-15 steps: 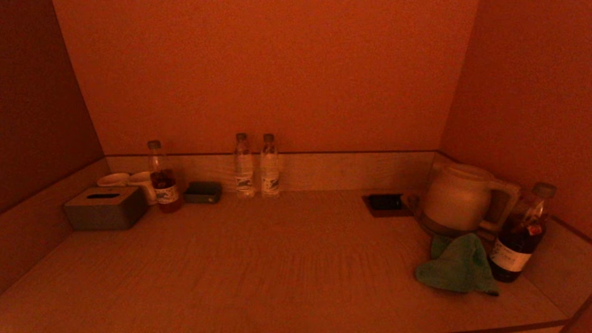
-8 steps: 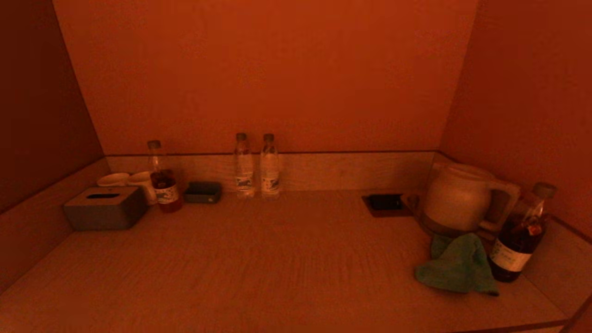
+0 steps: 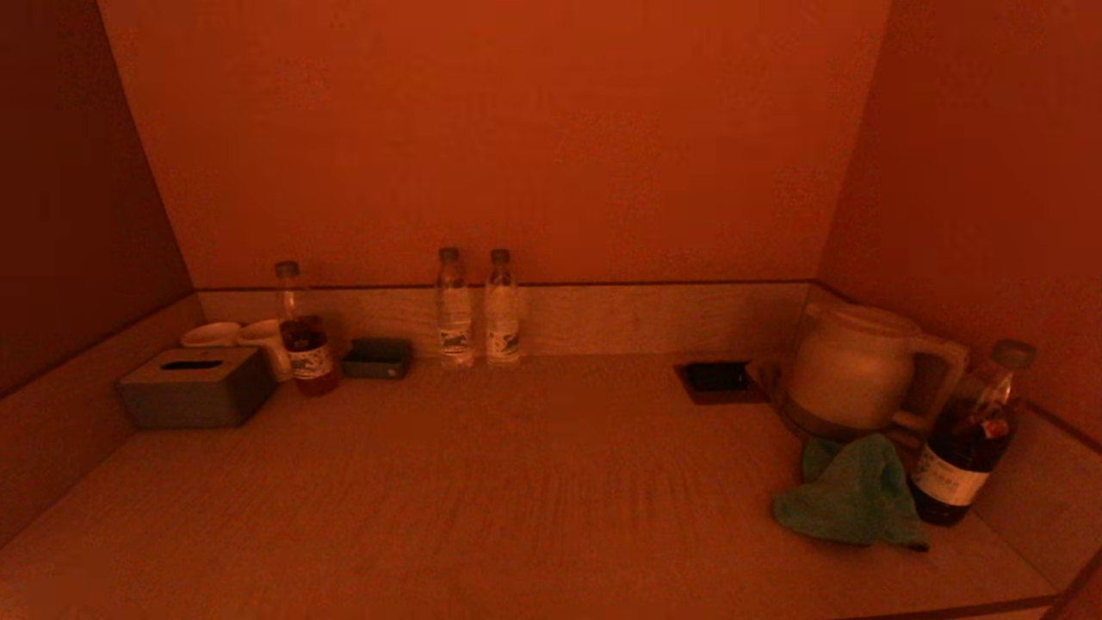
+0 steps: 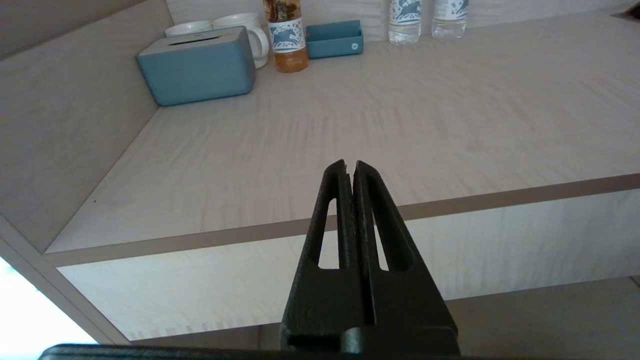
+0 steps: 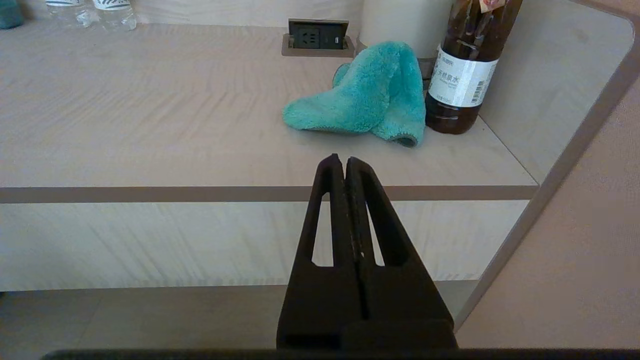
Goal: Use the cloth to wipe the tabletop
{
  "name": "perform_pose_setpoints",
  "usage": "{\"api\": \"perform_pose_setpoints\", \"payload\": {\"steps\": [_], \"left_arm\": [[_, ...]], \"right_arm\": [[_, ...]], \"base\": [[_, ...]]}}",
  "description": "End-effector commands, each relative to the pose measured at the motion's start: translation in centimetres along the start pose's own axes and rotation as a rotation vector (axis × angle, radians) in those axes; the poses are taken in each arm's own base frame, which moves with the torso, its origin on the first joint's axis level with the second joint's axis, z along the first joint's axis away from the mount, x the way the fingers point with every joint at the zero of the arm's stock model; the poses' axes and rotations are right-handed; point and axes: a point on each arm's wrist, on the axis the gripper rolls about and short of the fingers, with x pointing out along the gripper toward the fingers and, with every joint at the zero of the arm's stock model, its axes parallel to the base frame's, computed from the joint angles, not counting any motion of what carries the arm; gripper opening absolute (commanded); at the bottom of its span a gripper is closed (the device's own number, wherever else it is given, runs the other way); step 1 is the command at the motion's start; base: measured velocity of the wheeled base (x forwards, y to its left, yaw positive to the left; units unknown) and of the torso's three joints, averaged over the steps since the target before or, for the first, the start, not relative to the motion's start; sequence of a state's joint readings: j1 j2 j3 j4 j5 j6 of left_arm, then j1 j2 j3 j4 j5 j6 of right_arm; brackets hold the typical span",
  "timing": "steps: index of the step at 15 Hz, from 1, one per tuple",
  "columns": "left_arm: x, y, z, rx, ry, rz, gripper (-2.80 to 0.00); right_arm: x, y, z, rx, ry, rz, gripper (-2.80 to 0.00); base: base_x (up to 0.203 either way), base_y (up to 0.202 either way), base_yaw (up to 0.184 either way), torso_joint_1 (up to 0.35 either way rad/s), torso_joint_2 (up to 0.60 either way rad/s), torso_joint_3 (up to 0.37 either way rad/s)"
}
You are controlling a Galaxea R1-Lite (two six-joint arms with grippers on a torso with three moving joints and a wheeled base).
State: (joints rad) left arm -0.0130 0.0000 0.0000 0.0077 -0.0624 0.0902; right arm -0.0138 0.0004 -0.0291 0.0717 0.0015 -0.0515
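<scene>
A crumpled teal cloth [image 3: 852,504] lies on the light wooden tabletop [image 3: 516,482] at the right, in front of the kettle and touching a dark bottle. It also shows in the right wrist view [image 5: 365,95]. My right gripper [image 5: 345,161] is shut and empty, held off the table's front edge, short of the cloth. My left gripper [image 4: 350,165] is shut and empty, held off the front edge at the left. Neither gripper shows in the head view.
A white kettle [image 3: 852,370] and a dark bottle [image 3: 964,439] stand at the right. A socket plate [image 3: 719,379] is set into the table. Two water bottles [image 3: 478,310] stand at the back. A tissue box [image 3: 196,387], mugs [image 3: 245,337], a tea bottle [image 3: 301,331] and a small box [image 3: 379,357] sit at the left.
</scene>
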Motion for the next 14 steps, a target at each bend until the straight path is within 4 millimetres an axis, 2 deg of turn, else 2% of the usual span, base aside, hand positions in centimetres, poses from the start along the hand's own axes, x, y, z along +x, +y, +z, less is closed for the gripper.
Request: {"api": "perform_pose_setpoints", "payload": {"steps": [1,14], "left_arm": [[0.00,0.00,0.00,0.000,0.000,0.000,-2.80],[0.00,0.00,0.00,0.000,0.000,-0.001,-2.80]], "right_arm": [[0.00,0.00,-0.01,-0.002,0.000,0.000,-2.80],[0.02,0.00,-0.03,-0.005,0.001,0.000,-2.80]], "base": [[0.000,0.000,0.000,0.000,0.00,0.000],[0.000,0.000,0.000,0.000,0.00,0.000]]}}
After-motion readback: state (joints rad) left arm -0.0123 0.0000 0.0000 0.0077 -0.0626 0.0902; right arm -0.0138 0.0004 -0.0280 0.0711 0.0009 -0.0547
